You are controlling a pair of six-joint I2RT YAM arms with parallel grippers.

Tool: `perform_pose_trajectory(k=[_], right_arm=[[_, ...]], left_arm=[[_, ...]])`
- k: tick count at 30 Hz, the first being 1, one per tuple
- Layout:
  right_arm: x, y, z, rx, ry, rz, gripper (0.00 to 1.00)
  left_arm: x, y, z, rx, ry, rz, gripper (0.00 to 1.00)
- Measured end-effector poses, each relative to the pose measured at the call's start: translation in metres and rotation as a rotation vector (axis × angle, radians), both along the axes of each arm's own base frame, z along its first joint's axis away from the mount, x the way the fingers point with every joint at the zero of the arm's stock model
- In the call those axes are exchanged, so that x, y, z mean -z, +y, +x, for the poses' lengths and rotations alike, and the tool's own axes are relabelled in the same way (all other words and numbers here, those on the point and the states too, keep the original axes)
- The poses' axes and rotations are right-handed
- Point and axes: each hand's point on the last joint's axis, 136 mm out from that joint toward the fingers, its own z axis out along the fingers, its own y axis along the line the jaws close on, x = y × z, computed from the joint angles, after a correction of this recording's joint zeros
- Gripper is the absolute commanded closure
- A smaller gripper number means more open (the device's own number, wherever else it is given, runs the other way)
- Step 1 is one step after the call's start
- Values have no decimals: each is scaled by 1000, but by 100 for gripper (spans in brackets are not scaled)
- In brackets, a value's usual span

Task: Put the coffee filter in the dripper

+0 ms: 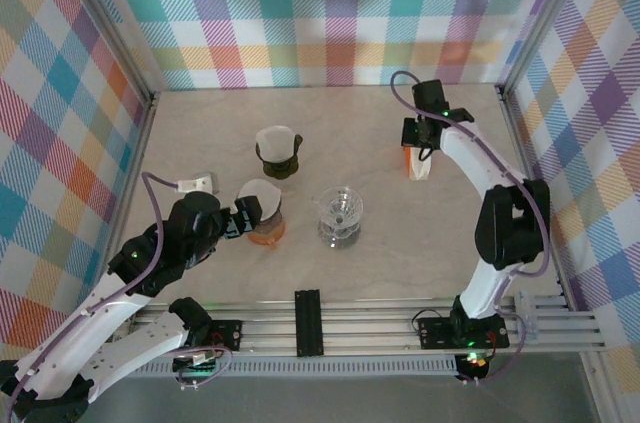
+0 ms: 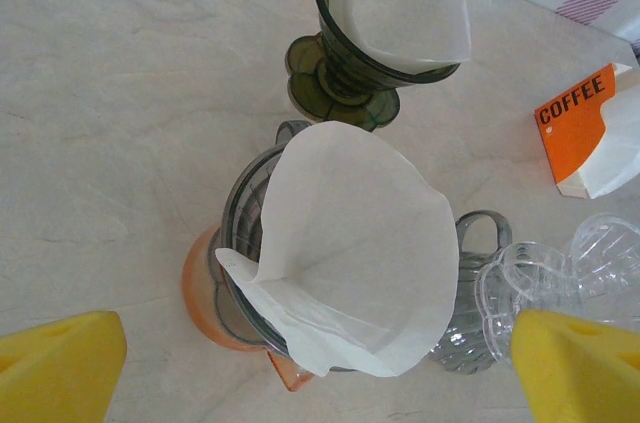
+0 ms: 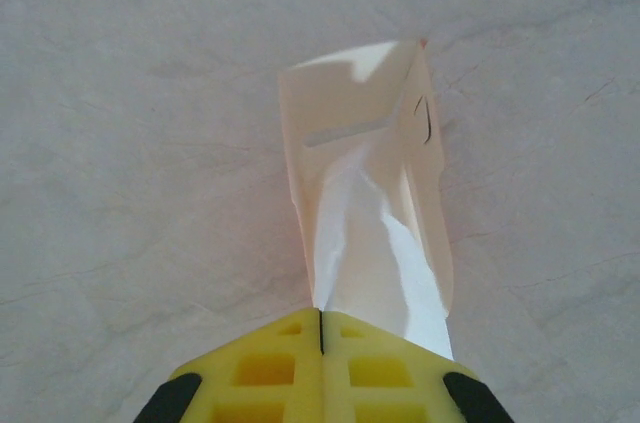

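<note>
Above coffee filter (image 3: 368, 261), right jaws closed; left jaws wide

The left end effector (image 2: 320, 368) gapes wide, right end effector (image 3: 321, 317) pinched closed.

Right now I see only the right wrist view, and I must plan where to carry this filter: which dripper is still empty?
Observer: The clear dripper stands empty, near the table's middle.
Operator: And the other drippers?
Observer: The green dripper and the orange-based dripper each hold a paper filter already.
Operator: Is the left arm in my way?
Observer: Its jaws stand open beside the orange-based dripper, to the left of the clear one.
</note>
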Motion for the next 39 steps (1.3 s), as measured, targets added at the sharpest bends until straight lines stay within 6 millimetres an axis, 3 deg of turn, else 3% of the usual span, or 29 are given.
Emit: perform_pose_trajectory(k=[9,10,12,14,16,18,24,27,34,39], right_arm=[[-41,9,-41,-50,-75,59,100],[-44,11,-46,-58,-82,64,96],[-52,12,-56,-58,-95,75,78],[-54,13,-63,-52,-99,87,67],[-47,10,-66,-34,-84,95,60],[-27,6,-71,-12,-38,99,55],[41,-7,-65,73,133,116,56],[63,-14,-61,106,175,114,60],[78,-19,-47,138,179,120,61],[80,-19,-34,135,170,115,69]], left_arm=[[1,0,0,1,3,3,1],[1,-1,0,2,3,1,2],[1,-1,0,6,6,-1,2],[1,-2,0,7,6,-1,1],[1,-2,-1,9,6,-4,1],[0,-1,-1,9,2,-7,1],[-3,0,-3,9,-9,-15,1],[-5,1,-4,10,-18,-19,1],[-9,3,-6,8,-31,-27,0],[-7,2,-5,8,-24,-22,0]])
